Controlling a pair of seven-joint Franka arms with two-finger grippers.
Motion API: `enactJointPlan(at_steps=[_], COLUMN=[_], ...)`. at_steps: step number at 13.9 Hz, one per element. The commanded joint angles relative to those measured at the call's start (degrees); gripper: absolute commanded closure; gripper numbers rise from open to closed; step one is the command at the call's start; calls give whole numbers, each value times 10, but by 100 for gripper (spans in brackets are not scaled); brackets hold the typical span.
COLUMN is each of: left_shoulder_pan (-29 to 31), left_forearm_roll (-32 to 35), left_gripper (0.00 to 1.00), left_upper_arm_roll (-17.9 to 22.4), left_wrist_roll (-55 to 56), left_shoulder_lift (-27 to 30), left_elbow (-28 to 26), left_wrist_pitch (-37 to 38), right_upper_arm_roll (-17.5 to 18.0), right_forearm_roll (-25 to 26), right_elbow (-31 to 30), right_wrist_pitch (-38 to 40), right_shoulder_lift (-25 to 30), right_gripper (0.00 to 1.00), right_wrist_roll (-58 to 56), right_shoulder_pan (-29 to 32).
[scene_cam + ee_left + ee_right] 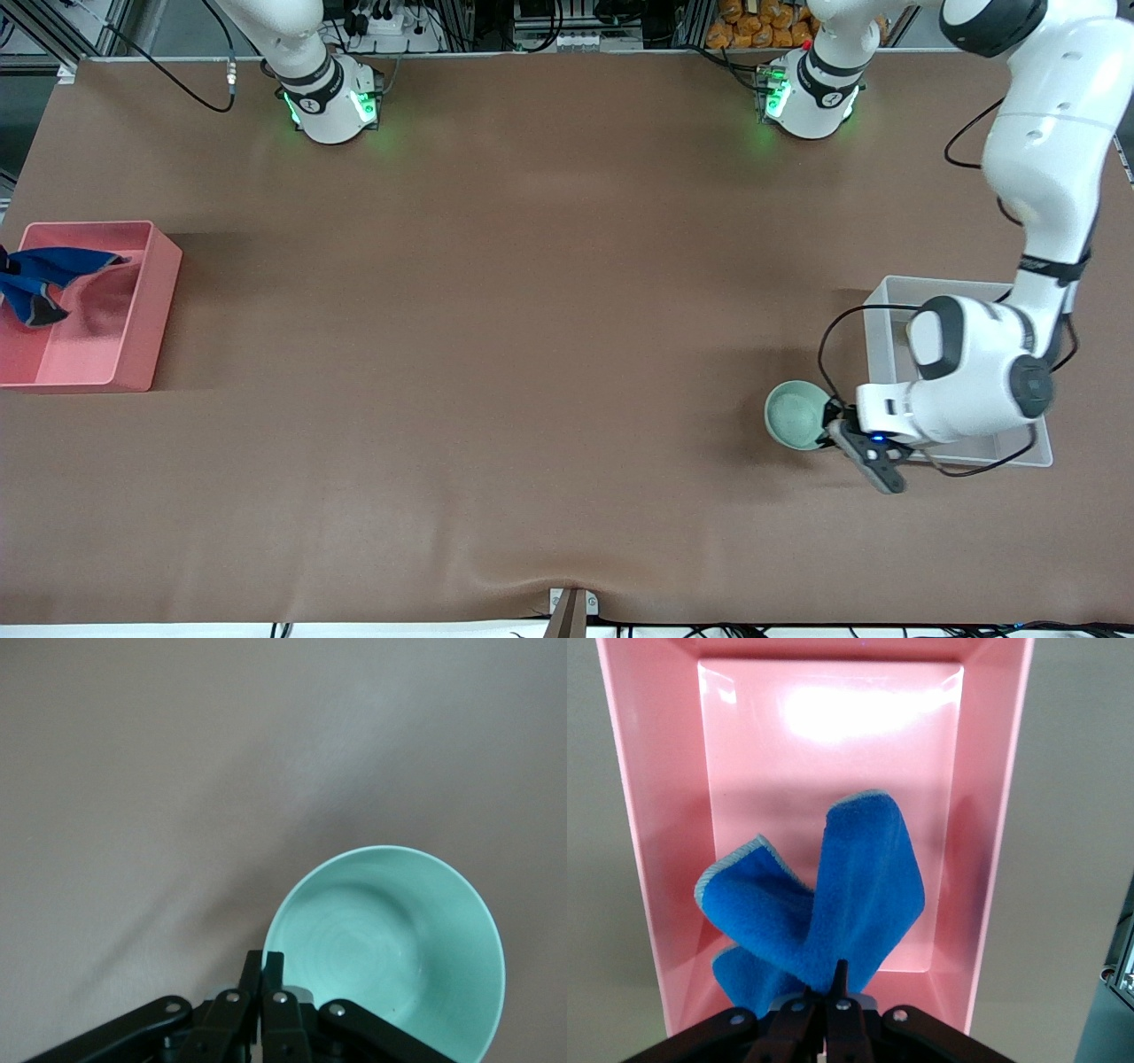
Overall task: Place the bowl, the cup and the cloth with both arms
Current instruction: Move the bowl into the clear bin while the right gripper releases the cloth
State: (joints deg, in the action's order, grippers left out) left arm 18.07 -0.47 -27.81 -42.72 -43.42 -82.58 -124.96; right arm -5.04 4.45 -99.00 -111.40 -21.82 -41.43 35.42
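Lowest in the front view, the left gripper (842,430) pinches the rim of the bowl (795,415), its two black fingers pressed together on the edge in the left wrist view (263,992). That pale mint green bowl (390,948) hangs tilted in the grip, over the brown table (532,354), just beside the clear bin (877,341) at the left arm's end of the table. Most of that bin is covered by the left arm's white wrist and forearm, which reach down from the base at the top of the front view.

At the right arm's end of the table, the right gripper (833,992) is clamped on a bunched corner of the cloth (819,912), which dangles from the closed fingers over the pink bin (992,815). From the front camera the royal-blue cloth (44,275) shows at the picture's edge, hanging above that pink bin (142,301), with its grey-blue stitched border visible. The right gripper itself falls outside the front view.
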Motion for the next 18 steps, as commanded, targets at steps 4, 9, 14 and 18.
enactJointPlan(at_steps=[4, 9, 14, 18], left_shoulder_pan=[14, 52, 48, 50], left_forearm_roll=[-28, 23, 127, 151], left_gripper=[100, 100, 100, 100], left_upper_arm_roll=[7, 42, 114, 127], left_wrist_roll=[198, 313, 374, 417], left_shoulder_lift=[108, 142, 122, 90], left_elbow=[25, 24, 25, 22], left_wrist_pitch=[160, 209, 180, 116], right_upper_arm_roll=[6, 6, 7, 7], right_forearm_roll=[-15, -41, -60, -66], right_elbow=[6, 6, 11, 12], right_wrist_pitch=[-49, -48, -48, -51], right_shoulder_lift=[-40, -69, -96, -106], right_gripper=[100, 100, 100, 100], right_wrist_roll=[-44, -47, -46, -46], right_shoulder_pan=[7, 0, -18, -35])
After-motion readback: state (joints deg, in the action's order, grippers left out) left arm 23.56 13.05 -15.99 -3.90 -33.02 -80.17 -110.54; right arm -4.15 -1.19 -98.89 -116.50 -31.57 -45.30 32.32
